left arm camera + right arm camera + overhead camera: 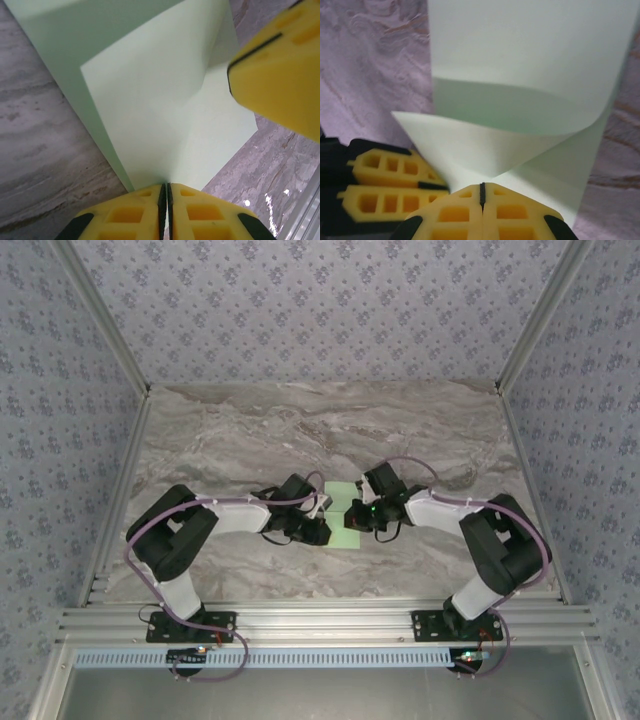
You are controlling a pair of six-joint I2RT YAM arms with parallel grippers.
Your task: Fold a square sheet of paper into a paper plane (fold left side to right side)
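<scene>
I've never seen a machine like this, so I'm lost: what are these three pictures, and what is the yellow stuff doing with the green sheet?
These are two black-and-white robot arms bolted at the near edge of a grey marbled table. The wide picture looks down from above. The other two come from small cameras on each wrist, so the yellow blocks are the fingers. A thin pale green square sheet of paper lies between the arms. The right gripper is pinched shut on it, holding part of it up in a curved flap.
</scene>
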